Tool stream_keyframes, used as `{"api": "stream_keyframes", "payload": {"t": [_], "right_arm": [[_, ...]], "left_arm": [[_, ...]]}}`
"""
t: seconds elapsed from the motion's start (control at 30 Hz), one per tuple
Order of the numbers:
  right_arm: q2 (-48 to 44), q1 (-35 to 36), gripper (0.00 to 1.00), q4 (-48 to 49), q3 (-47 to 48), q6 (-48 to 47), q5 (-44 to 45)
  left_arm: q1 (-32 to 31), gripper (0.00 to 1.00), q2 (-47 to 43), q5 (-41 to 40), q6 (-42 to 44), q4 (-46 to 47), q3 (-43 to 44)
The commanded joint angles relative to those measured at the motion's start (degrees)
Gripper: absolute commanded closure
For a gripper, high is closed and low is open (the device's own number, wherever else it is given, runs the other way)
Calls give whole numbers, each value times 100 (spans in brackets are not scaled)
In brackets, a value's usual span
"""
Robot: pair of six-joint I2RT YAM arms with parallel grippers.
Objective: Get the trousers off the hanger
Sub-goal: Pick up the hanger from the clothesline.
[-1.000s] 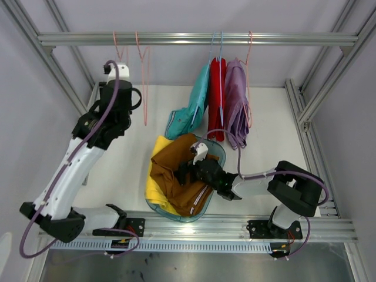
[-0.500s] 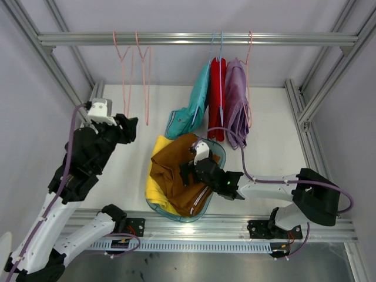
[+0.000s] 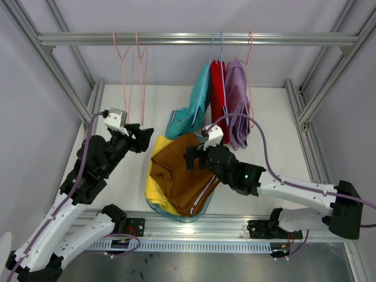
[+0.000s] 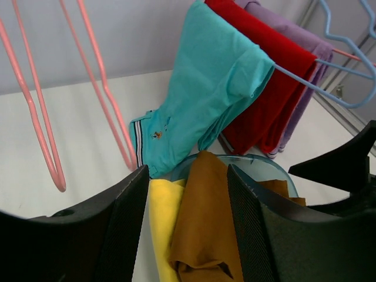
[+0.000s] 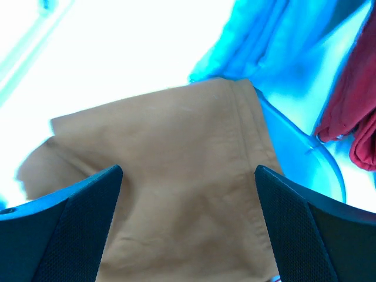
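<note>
Teal trousers (image 3: 191,108), red trousers (image 3: 218,97) and lilac trousers (image 3: 238,103) hang on hangers from the top rail (image 3: 194,39); they also show in the left wrist view: teal (image 4: 205,94), red (image 4: 264,76), lilac (image 4: 308,50). Brown trousers (image 3: 176,170) lie over yellow trousers (image 3: 154,191) in a clear bin (image 3: 214,194). My left gripper (image 3: 144,136) is open and empty, left of the bin. My right gripper (image 3: 194,157) is open and empty, just above the brown trousers (image 5: 176,176).
Two bare pink hangers (image 3: 132,70) hang at the left of the rail. Metal frame posts (image 3: 64,70) slant on both sides. The teal trousers' lower end rests on the white table (image 3: 267,150) behind the bin.
My left arm has come down from the pink hangers to beside the bin. My right gripper has risen off the brown trousers and moved back towards the hanging garments.
</note>
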Motion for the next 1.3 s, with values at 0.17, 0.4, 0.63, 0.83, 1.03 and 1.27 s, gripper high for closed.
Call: {"api": "stream_keyframes", "payload": {"t": [0.17,0.4,0.63,0.83,1.03,1.27], "right_arm": [[-904,817,1,118,-640,114,81],[-1264,1134,0,-517,-745,26,829],[-2361,1134,1,-518,-1412,-114,918],[-3180,1081,1,-553,-1888,-220,891],[-3374,976,1,-667,-2134,-202,830],[-3409,712,1,-492,-2389,-299,462]], "left_arm": [[-199,39,-23,480,55,420,-76],[-199,37,135,1059,-41,533,-15],[-216,37,872,2238,-542,288,1073],[-216,37,1462,2537,-762,375,1822],[-216,36,2586,2625,-753,130,2989],[-207,34,4001,2564,-850,-370,4177]]}}
